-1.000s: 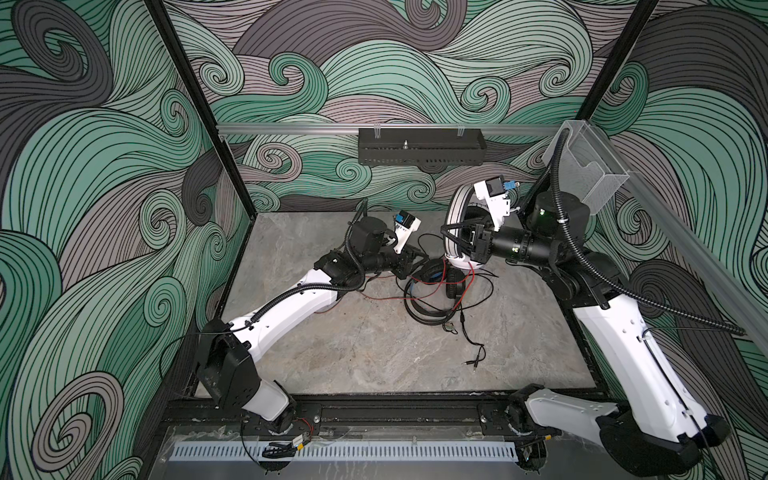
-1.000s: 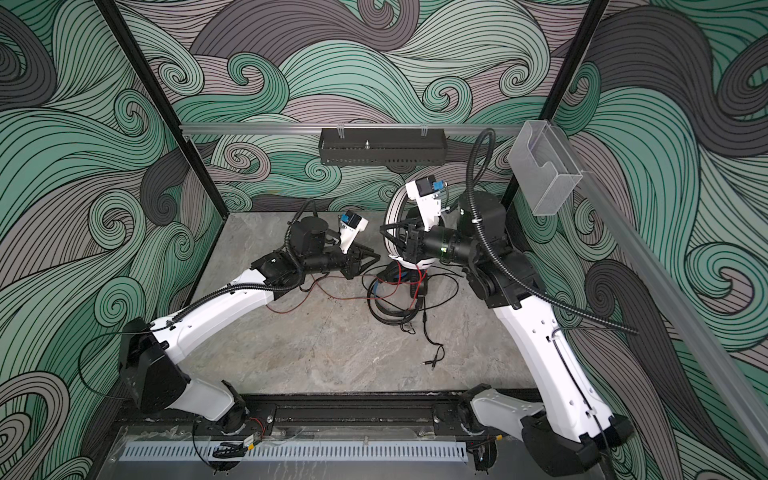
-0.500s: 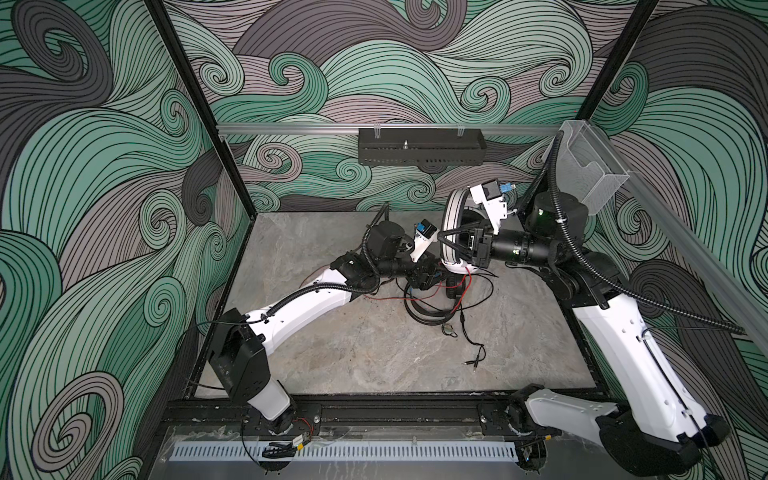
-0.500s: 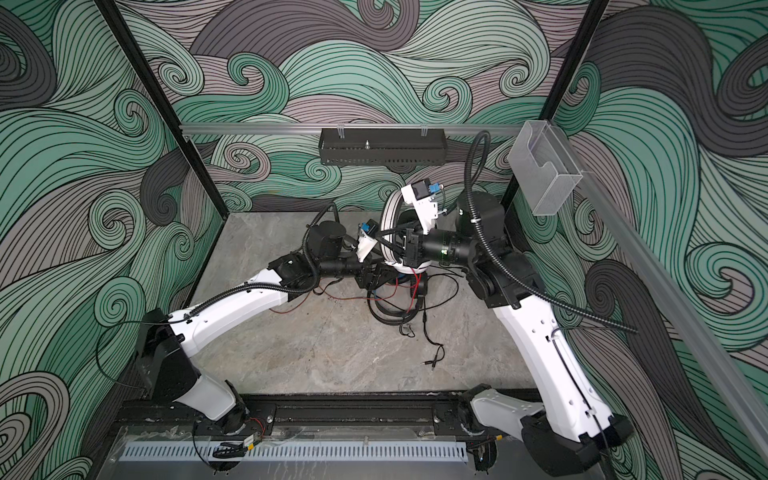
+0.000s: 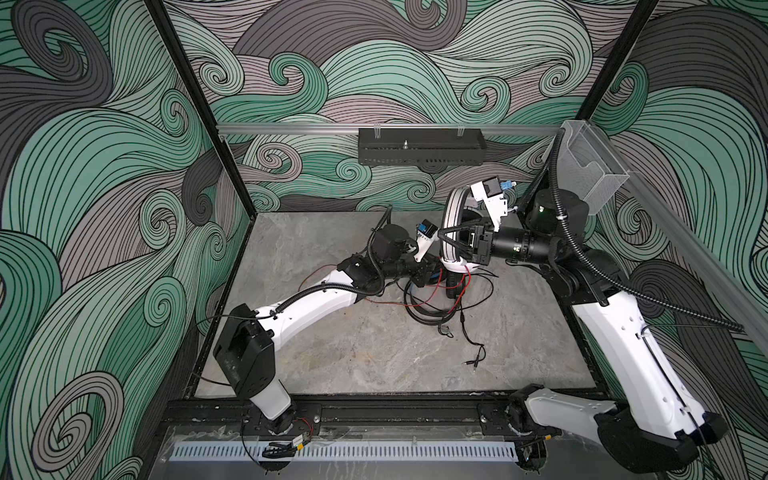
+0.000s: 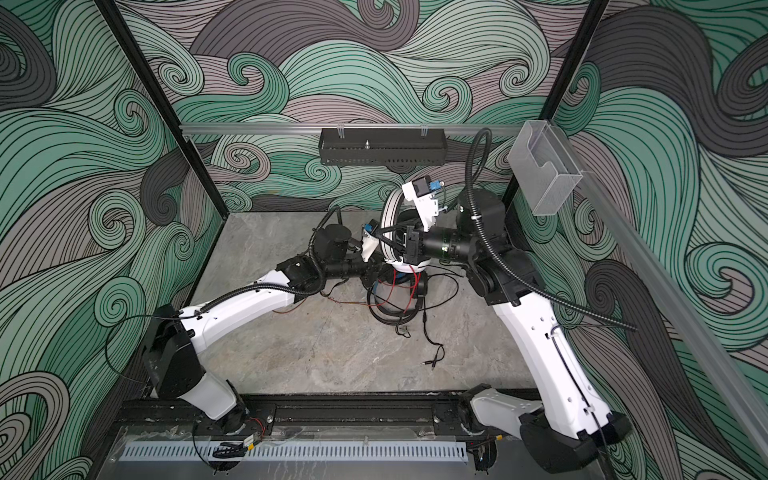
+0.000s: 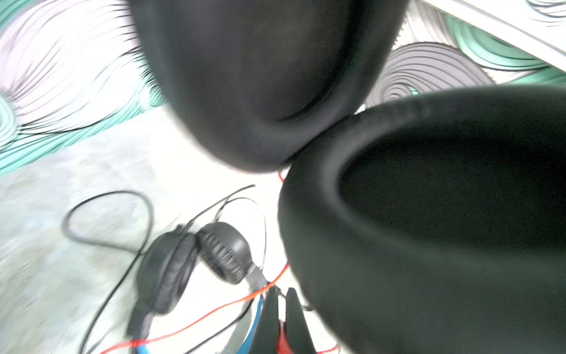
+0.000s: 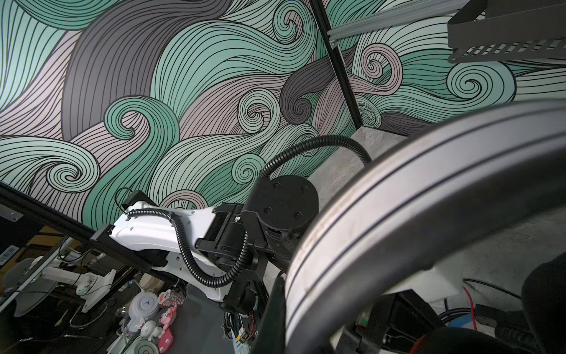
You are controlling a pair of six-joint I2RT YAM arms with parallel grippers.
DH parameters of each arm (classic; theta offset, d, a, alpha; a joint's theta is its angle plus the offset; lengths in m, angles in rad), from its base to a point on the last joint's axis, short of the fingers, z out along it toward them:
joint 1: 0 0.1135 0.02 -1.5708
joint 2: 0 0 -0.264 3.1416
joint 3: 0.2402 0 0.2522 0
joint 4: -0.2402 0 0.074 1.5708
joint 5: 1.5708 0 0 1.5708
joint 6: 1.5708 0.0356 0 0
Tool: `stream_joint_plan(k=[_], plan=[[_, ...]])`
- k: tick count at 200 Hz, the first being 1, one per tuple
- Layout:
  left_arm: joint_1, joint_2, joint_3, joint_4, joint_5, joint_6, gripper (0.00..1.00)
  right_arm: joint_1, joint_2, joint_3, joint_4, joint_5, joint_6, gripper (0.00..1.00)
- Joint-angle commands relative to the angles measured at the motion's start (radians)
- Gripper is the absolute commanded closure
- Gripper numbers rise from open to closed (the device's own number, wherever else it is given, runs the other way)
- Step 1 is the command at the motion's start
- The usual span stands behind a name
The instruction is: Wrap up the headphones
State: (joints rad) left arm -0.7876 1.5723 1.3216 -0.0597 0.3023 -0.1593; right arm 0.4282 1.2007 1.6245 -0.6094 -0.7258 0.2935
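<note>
My right gripper (image 5: 444, 240) (image 6: 384, 239) is shut on the white headband (image 5: 451, 208) (image 6: 388, 212) (image 8: 398, 199) of the white headphones and holds them upright above the table. One of its fingers (image 8: 272, 309) shows beside the band. The two black ear pads (image 7: 260, 76) loom close in the left wrist view. My left gripper (image 5: 432, 271) (image 6: 376, 272) (image 7: 281, 291) sits low under those cups, jaws shut with the thin red cord (image 7: 214, 311) pinched between them. The black headphones (image 7: 190, 263) (image 5: 451, 286) lie on the table among tangled cords.
Black cord loops (image 5: 424, 309) trail toward the front, ending in a plug (image 5: 471, 361) (image 6: 428, 362). A black tray (image 5: 419, 145) hangs on the back wall. A clear bin (image 5: 590, 170) is mounted at the back right. Patterned walls close in three sides.
My left arm has reached to the right, under the hanging ear cups, and its jaws have closed there. The right gripper kept the headband where it was.
</note>
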Motion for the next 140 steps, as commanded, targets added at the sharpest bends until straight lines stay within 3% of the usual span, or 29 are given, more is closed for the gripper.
stream_joint_plan(k=[1,57,95,140], plan=[[0.06,-0.109,-0.058,-0.034,-0.234,-0.04,1.0,-0.004,-0.019,0.045,0.038,0.017,-0.046,1.0],[0.388,-0.28,-0.187,-0.162,-0.463,-0.225,1.0,-0.005,-0.024,0.032,0.005,0.035,-0.08,1.0],[0.62,-0.308,-0.278,-0.248,-0.491,-0.316,1.0,-0.005,-0.037,0.035,-0.007,0.04,-0.097,1.0],[0.714,-0.277,-0.313,-0.308,-0.53,-0.295,1.0,-0.005,-0.039,0.038,-0.012,0.046,-0.105,1.0]])
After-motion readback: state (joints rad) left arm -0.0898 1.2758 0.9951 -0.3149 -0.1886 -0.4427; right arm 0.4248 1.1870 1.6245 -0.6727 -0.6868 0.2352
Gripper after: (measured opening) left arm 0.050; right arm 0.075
